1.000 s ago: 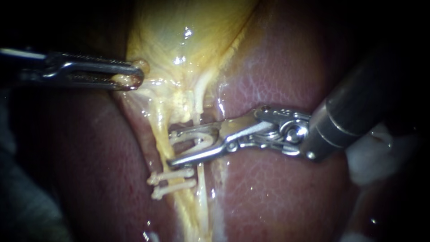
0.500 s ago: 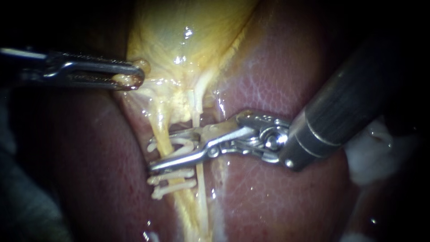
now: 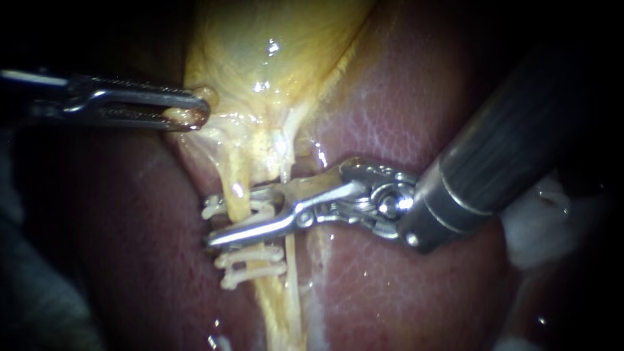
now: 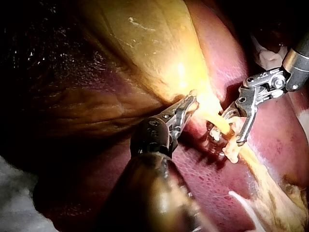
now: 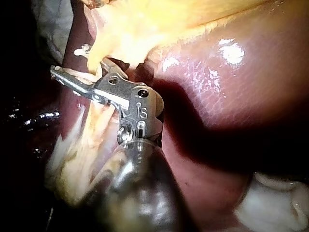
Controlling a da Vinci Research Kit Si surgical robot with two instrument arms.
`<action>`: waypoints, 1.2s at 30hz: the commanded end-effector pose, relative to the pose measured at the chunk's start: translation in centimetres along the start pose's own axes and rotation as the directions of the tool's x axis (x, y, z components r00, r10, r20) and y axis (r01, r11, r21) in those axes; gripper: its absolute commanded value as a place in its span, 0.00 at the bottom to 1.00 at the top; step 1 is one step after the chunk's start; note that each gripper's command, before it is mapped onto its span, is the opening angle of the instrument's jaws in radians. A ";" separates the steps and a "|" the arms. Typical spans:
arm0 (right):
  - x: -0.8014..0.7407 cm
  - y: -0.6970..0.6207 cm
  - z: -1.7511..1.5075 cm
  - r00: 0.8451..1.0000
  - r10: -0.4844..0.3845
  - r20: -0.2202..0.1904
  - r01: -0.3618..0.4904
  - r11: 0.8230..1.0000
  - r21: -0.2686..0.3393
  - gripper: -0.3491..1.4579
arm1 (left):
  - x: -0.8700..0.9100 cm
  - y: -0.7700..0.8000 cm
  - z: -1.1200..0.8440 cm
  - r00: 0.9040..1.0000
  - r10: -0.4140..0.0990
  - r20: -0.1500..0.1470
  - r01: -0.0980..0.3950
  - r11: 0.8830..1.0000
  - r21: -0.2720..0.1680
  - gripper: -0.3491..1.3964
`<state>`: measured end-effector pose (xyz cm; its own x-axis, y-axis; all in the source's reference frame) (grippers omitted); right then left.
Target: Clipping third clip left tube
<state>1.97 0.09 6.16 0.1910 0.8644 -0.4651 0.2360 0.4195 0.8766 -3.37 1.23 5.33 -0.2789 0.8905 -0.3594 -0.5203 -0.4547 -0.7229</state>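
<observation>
From three o'clock the right instrument [image 3: 218,222] grips an open clip [image 3: 261,210] in its jaws astride the left tube [image 3: 233,175], which runs twelve to six; the left instrument [image 3: 198,109] pinches the gallbladder [image 3: 260,45].

Left instrument [image 3: 197,110] and right instrument [image 3: 224,221] are shiny bare metal, each clip [image 3: 250,263] is matt white plastic, and the liver [image 3: 403,123] and gallbladder [image 3: 260,45] are wet and glossy.

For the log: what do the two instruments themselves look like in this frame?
Left instrument: slim, silvery metal jaws, long and slotted, on a dark shaft. Right instrument: thick dark grey shaft with pale ring lines, a shiny steel hinged wrist with a pin, then two narrow, slightly curved silver jaws.
</observation>
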 end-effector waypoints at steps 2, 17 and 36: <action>0.08 -0.07 0.01 1.000 0.005 0.009 -0.006 1.000 0.020 0.44 | 0.00 0.00 0.00 1.000 0.001 0.000 -0.001 1.000 -0.001 0.00; 0.32 -0.22 0.00 0.999 0.048 -0.016 -0.048 0.999 0.000 0.17 | 0.00 0.00 0.00 1.000 0.001 0.000 -0.001 1.000 -0.001 0.00; 0.19 -0.12 -0.12 0.989 0.147 -0.021 -0.147 0.989 -0.010 0.00 | 0.01 -0.01 0.01 1.000 0.000 0.000 0.000 1.000 0.000 0.00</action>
<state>1.86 0.24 5.98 0.2029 0.9225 -0.3284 0.1953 0.2905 0.9367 -3.38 1.24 5.34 -0.2791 0.8901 -0.3603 -0.5196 -0.4555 -0.7229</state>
